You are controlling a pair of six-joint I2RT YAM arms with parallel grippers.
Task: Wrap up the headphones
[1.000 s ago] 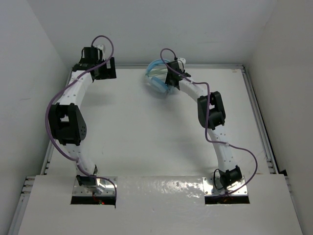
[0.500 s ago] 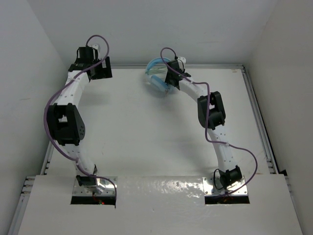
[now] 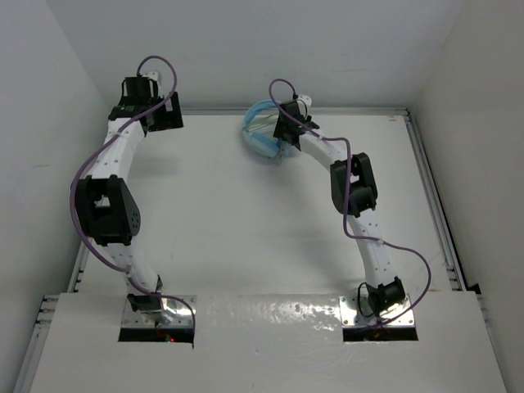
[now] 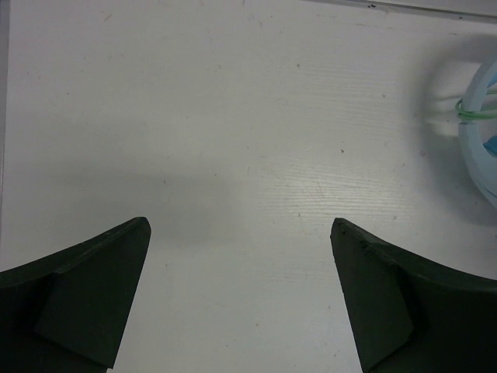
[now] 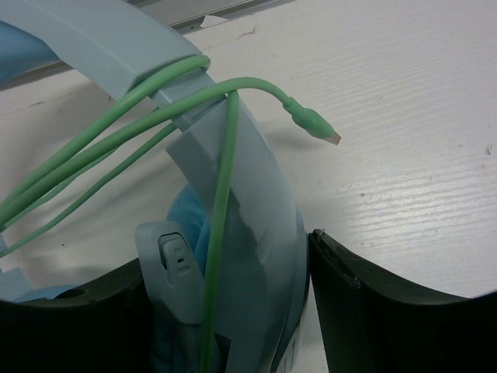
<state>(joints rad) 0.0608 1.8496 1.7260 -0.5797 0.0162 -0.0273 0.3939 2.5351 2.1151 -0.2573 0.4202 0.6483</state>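
The light blue headphones point(image 3: 262, 131) lie at the far middle of the table. Their pale green cable point(image 5: 116, 140) is wound in several loops round the headband point(image 5: 241, 186), and the plug point(image 5: 314, 124) sticks out free over the table. My right gripper point(image 5: 233, 311) is opening round the headphones, one finger on each side of the earcup and band; it also shows in the top view point(image 3: 282, 131). My left gripper point(image 4: 237, 295) is open and empty, over bare table at the far left point(image 3: 151, 110). The edge of the headphones point(image 4: 481, 132) shows at the right of the left wrist view.
The white table point(image 3: 229, 213) is bounded by a raised rail at the back point(image 3: 360, 110) and at the right point(image 3: 434, 213). White walls stand close on the left, back and right. The arms' purple cables point(image 3: 90, 164) loop beside each arm.
My left gripper has moved slightly left, away from the headphones. The right gripper and the headphones have barely moved.
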